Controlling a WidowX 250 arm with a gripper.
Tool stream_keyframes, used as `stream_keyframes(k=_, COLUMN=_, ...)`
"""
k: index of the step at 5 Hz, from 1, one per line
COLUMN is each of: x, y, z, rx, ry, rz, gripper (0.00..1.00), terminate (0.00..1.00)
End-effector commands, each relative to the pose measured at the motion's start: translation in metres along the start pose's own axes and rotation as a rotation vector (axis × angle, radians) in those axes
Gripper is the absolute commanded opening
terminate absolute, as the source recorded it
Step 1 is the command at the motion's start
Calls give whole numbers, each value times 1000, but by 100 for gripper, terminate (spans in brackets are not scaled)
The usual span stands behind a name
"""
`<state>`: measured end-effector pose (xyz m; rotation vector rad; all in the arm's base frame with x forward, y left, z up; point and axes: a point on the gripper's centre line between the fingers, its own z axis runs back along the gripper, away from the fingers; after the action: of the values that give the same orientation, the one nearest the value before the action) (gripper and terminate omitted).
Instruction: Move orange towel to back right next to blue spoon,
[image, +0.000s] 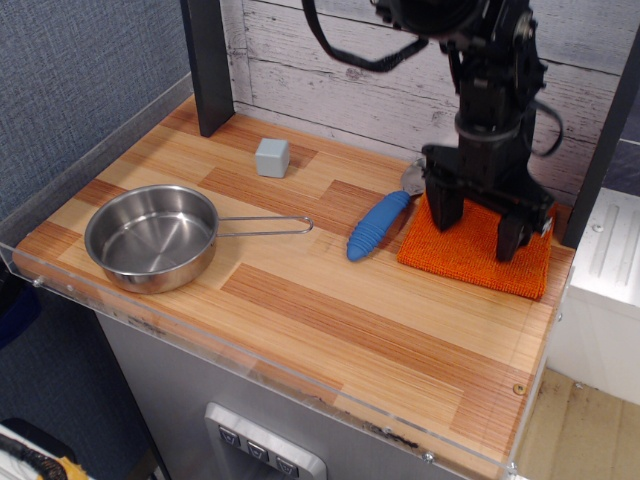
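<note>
The orange towel (470, 258) lies flat at the back right of the wooden table, its left edge right beside the blue spoon (376, 226). The spoon lies slanted, ribbed blue handle toward the front, its silver bowl (412, 180) partly hidden behind the gripper. My black gripper (478, 224) hangs over the towel's back half with its two fingers (444, 211) spread wide apart. The fingertips stand at or just above the cloth and hold nothing.
A steel pan (152, 237) with a long wire handle sits at the front left. A small grey cube (272, 157) stands at the back middle. A dark post (208, 62) rises at the back left. A clear plastic rim (250, 372) runs along the table's front edge.
</note>
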<state>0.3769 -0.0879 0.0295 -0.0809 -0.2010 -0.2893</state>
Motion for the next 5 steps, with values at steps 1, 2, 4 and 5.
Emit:
stream_keyframes(k=1, x=38, y=-1, z=77, rx=-28, ry=-154, rz=30, gripper=100, terminate=0)
stream_keyframes(k=2, x=35, y=-4, z=107, rx=-32, ry=-195, rz=28, gripper=100, terminate=0)
stream_keyframes(k=4, x=14, y=-17, z=157, rx=14, ry=-223, rz=15, gripper=100, terminate=0)
stream_keyframes(k=5, x=14, y=-17, z=157, rx=14, ry=-223, rz=15, gripper=100, terminate=0)
